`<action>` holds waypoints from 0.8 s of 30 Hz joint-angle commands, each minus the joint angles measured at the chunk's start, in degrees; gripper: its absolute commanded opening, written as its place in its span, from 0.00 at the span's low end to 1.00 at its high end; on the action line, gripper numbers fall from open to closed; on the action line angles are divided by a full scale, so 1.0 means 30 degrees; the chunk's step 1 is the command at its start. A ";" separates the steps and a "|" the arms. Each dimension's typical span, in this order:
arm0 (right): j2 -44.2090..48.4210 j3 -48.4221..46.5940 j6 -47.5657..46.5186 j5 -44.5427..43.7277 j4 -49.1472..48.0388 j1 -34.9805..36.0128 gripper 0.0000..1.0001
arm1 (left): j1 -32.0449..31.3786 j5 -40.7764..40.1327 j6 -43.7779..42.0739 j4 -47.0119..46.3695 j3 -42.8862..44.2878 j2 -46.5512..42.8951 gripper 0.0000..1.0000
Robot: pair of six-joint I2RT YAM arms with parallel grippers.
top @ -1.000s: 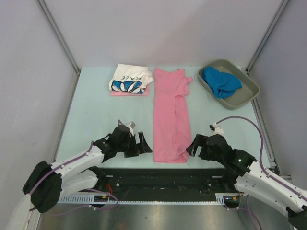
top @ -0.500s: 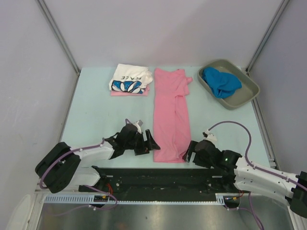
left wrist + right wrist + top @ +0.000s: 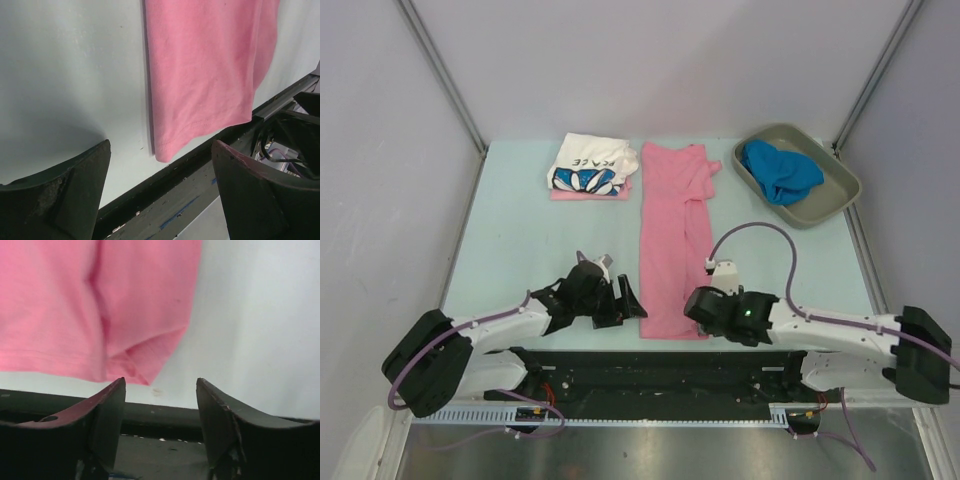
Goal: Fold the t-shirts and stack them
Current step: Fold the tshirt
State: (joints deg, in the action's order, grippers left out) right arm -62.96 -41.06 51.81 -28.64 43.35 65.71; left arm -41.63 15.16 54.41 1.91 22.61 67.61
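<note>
- A long pink shirt [image 3: 672,240] is laid flat in the middle of the bench [image 3: 520,240].
- It is folded into a narrow strip. The neck end is at the far side and the bottom edge is at the near edge of the bench.
- The left pincer [image 3: 160,150] is held low, just beside the near left corner of the pink shirt.
- Its jaws are spread wide, and nothing is pinched between them.
- In the left wrist view, that corner is seen a little past the two fingers [image 3: 60,190]. It is not touched by them.
- The right pincer [image 3: 160,382] is held low at the near right corner of the pink shirt.
- Its jaws are apart too, and nothing is pinched between them.
- In the right wrist view, the folded corner is seen just past the tip of one finger. Whether it is touched cannot be told.
- A white shirt [image 3: 590,165] with blue flowers and letters is folded at the far left of the bench.
- It is laid on top of a second pink shirt [image 3: 588,194], of which only a thin edge can be seen.
- A blue shirt [image 3: 780,170] is bunched up inside a grey tray [image 3: 835,195] at the far right corner.
</note>
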 commanded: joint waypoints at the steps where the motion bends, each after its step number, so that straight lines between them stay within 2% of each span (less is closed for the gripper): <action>1: -0.2676 -0.0844 0.1712 -0.2844 0.3475 0.1267 0.61 | -0.0128 -0.0132 -0.0267 -0.0137 -0.0417 -0.0039 0.88; 5: -0.4468 -0.1079 0.2446 -0.3517 0.3743 0.1913 0.61 | -0.0099 -0.0130 -0.0208 -0.0374 -0.0828 -0.0038 0.87; 17: -0.5204 -0.2162 0.1539 -0.2641 0.2308 0.2558 0.62 | -0.0128 0.0103 -0.0501 -0.1164 -0.1150 0.0371 0.88; 24: -0.6784 -0.2368 0.1597 -0.2610 0.1721 0.2763 0.62 | -0.0128 0.0163 -0.0442 -0.1400 -0.1267 0.0519 0.87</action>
State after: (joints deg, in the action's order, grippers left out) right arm -80.97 -46.35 56.21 -34.63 49.39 73.58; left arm -41.67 16.43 54.43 -3.81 20.53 68.27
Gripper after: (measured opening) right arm 0.617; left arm 0.874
